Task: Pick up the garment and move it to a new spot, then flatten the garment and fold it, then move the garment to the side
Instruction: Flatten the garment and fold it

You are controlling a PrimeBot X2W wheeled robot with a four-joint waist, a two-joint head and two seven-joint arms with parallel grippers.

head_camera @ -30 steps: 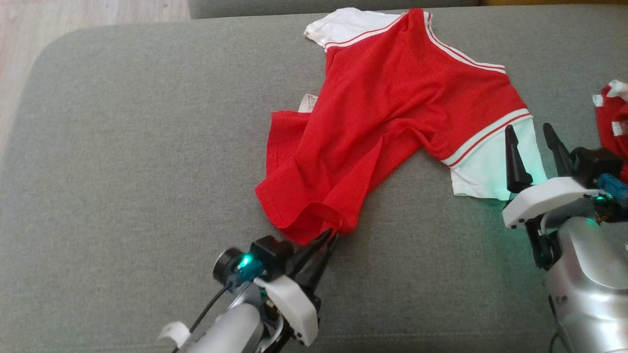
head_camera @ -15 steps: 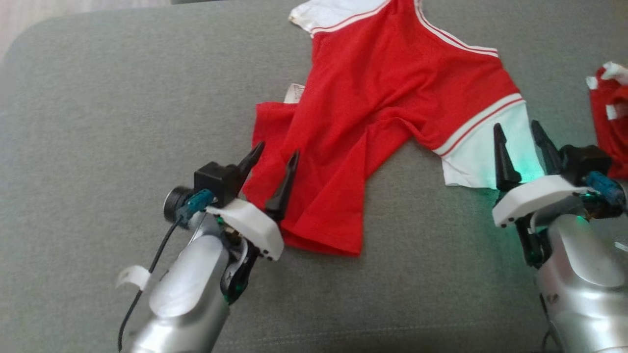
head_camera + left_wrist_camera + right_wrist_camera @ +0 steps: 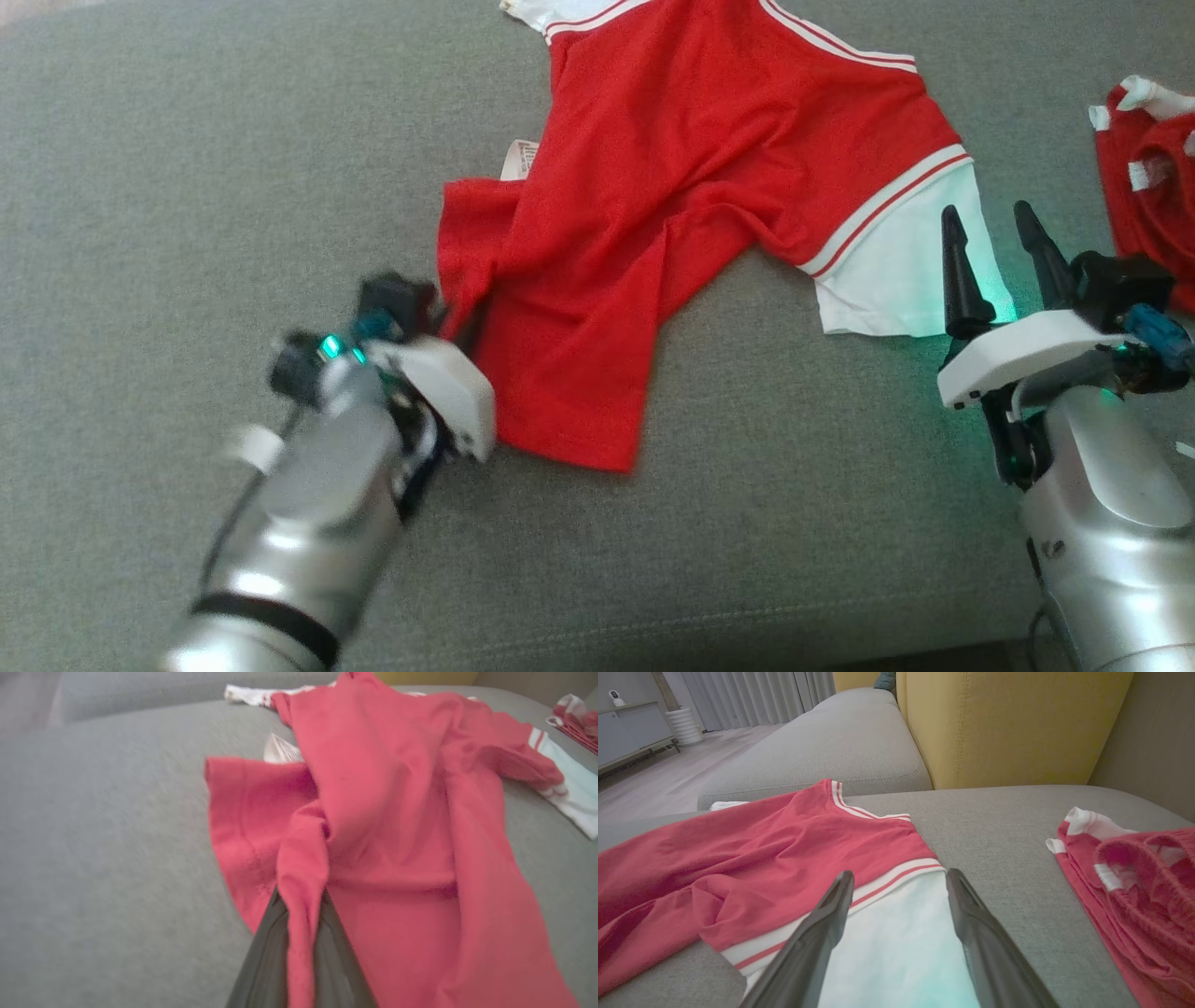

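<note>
Garment (image 3: 672,215): red shirt with white, red-striped sleeves, lying rumpled and partly spread on a grey sofa cushion (image 3: 168,168).
Left gripper (image 3: 301,898): at the garment's left edge, fingers clamped on a raised fold of its red cloth.
Right gripper (image 3: 994,233): fingers spread, holding nothing, over the garment's white sleeve (image 3: 896,271).
Second red-and-white cloth (image 3: 1148,177): bunched, right of the garment, apart from it.
Yellow backrest (image 3: 1008,723): beyond the garment.
</note>
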